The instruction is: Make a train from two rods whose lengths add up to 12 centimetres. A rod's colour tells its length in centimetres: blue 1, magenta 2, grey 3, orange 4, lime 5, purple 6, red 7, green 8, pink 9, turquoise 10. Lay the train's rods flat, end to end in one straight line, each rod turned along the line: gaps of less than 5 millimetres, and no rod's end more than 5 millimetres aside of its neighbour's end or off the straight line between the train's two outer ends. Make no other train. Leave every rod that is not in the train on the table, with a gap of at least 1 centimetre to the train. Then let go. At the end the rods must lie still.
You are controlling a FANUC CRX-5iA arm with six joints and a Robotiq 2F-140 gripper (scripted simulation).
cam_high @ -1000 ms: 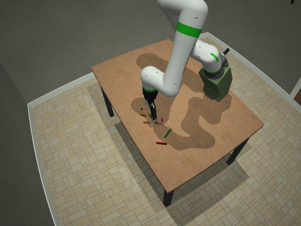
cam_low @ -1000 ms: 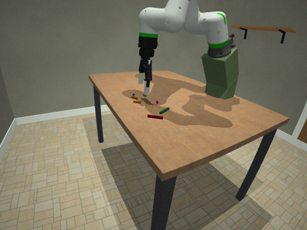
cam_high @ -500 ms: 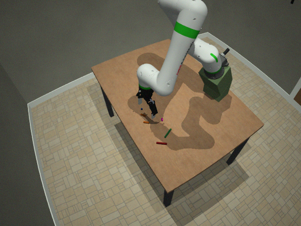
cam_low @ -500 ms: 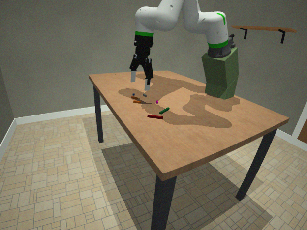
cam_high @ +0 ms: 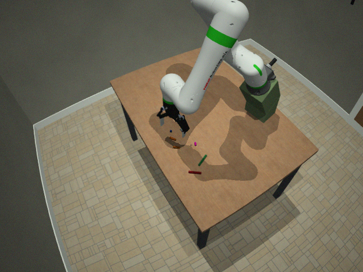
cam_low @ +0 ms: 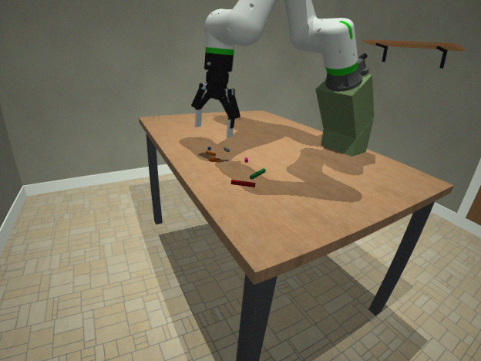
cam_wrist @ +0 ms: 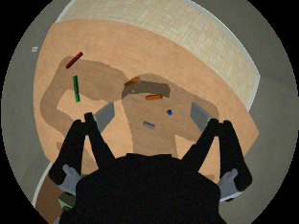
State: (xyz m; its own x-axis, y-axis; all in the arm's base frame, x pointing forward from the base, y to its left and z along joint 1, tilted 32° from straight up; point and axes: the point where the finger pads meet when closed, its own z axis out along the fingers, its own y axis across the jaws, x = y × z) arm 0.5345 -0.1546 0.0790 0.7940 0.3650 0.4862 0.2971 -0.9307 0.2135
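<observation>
Pointing straight down, the claw [cam_low: 213,129] hangs spread apart and empty above the grey rod [cam_low: 227,149].

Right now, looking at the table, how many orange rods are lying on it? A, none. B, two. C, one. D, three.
B: two orange rods lie on the table below the open gripper, one nearer the blue rod and the other just beside it, roughly parallel and apart, not end to end.
</observation>
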